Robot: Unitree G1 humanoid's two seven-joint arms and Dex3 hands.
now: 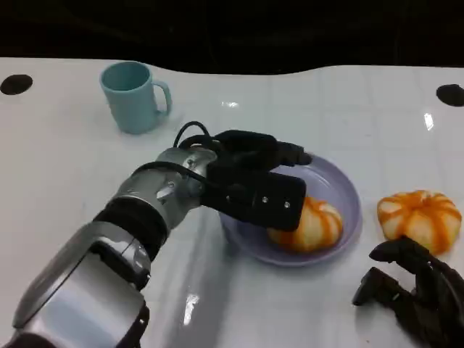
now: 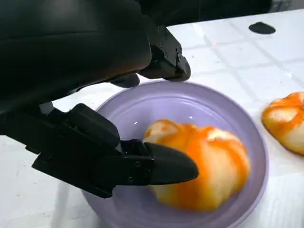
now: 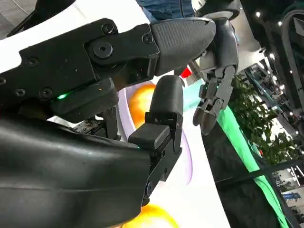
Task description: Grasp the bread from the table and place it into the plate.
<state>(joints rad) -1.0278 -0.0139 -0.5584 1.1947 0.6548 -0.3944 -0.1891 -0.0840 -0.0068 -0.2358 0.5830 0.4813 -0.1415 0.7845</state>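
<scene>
An orange-striped bread roll lies inside the lilac plate at the table's centre right. My left hand hovers over the plate's far-left side with its fingers apart, holding nothing. In the left wrist view the thumb tip sits right beside the roll, and the other fingers are at the plate's far rim. A second roll lies on the table to the right of the plate. My right hand rests low at the front right, just in front of that roll, with nothing in it.
A light blue mug stands at the back left. Two black round marks sit near the table's far corners. The second roll lies close to the plate's rim.
</scene>
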